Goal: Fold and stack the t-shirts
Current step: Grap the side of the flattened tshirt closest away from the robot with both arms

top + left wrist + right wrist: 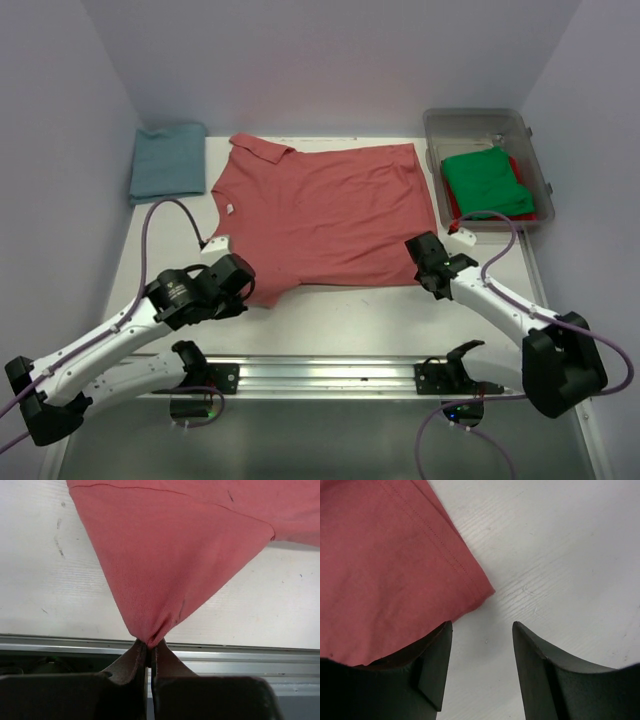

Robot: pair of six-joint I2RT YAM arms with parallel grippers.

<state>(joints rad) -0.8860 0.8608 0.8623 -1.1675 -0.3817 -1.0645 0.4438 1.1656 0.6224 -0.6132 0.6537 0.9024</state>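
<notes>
A salmon-red t-shirt (pixel 320 210) with a small white neck tag lies spread flat in the middle of the table, collar at the left. My left gripper (pixel 240 282) is shut on its near left corner, pinching the cloth (pixel 165 580) into a point at the fingertips (pixel 136 655). My right gripper (pixel 432 262) is open and empty just off the shirt's near right corner (pixel 480 592). A folded teal-blue shirt (pixel 168 160) lies at the far left. A green shirt (pixel 487 178) lies on a red one (pixel 452 205) in the bin.
A clear plastic bin (pixel 480 122) stands at the far right. A metal rail (pixel 320 372) runs along the near table edge between the arm bases. Purple walls close in the back and sides.
</notes>
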